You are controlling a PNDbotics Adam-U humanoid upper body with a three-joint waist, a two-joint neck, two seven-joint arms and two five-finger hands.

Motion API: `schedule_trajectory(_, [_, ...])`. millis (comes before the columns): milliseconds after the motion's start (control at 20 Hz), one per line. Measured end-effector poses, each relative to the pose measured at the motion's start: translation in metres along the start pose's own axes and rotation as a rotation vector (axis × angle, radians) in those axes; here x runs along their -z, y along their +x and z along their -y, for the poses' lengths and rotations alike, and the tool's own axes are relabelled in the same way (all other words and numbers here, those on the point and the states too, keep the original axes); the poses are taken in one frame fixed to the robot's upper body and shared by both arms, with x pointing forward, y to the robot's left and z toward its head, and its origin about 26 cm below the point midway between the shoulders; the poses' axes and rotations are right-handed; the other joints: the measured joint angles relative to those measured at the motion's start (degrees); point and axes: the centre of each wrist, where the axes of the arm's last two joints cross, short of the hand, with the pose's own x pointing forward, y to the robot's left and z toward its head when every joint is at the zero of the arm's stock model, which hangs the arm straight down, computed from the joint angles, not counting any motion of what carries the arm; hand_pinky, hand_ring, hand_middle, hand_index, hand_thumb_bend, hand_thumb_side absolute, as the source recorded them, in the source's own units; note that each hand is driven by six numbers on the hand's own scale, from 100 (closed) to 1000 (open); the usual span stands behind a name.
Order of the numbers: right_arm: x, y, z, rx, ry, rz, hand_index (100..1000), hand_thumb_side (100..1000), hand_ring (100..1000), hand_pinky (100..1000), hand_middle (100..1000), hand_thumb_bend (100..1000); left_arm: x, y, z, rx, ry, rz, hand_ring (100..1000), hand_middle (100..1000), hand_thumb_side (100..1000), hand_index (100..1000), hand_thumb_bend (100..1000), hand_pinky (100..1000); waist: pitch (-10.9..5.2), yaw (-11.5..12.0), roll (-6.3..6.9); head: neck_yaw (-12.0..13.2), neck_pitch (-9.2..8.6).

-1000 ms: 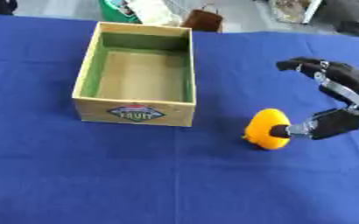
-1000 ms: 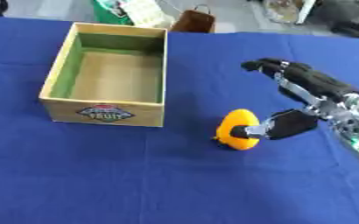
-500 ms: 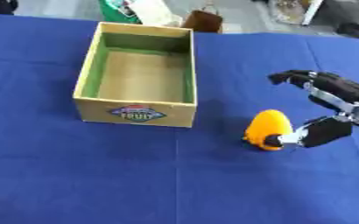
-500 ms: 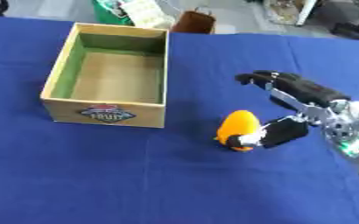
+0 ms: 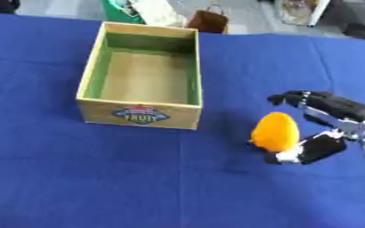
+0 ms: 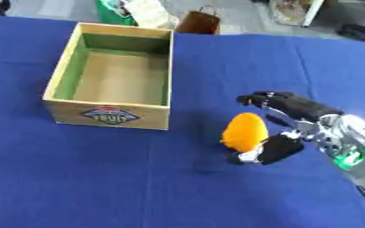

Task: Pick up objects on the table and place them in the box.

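Right of the box (image 5: 139, 113), right robot hand (image 6: 291, 127) half-cups orange fruit (image 6: 243, 130), fingers spread, unclosed; fruit may roll off across worktop (image 5: 76, 178).

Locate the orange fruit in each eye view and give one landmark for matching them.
Left eye view: orange fruit right of centre, right of the box's front right corner.
Right eye view: it sits nearer the centre, by the right robot hand.
Shared landmark: the box, by its front label.
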Motion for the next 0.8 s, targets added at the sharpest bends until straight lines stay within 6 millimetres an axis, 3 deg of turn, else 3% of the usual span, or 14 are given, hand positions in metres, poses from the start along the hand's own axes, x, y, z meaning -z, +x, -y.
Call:
schedule_trajectory(600, [0.009,-0.016,-0.012,-0.025,0.017,-0.101,996,591,1000,898,867,638,0.0,0.0,0.0,0.0,-0.003,-0.002,353,459,790,539,100,469,0.01,0.07,0.0,-0.19,-0.02])
schedule_trajectory(800, [0.013,-0.019,-0.017,-0.027,0.033,-0.113,977,580,1000,893,829,600,0.0,0.0,0.0,-0.001,-0.004,-0.003,353,459,789,539,100,469,0.01,0.1,0.0,-0.22,-0.02])
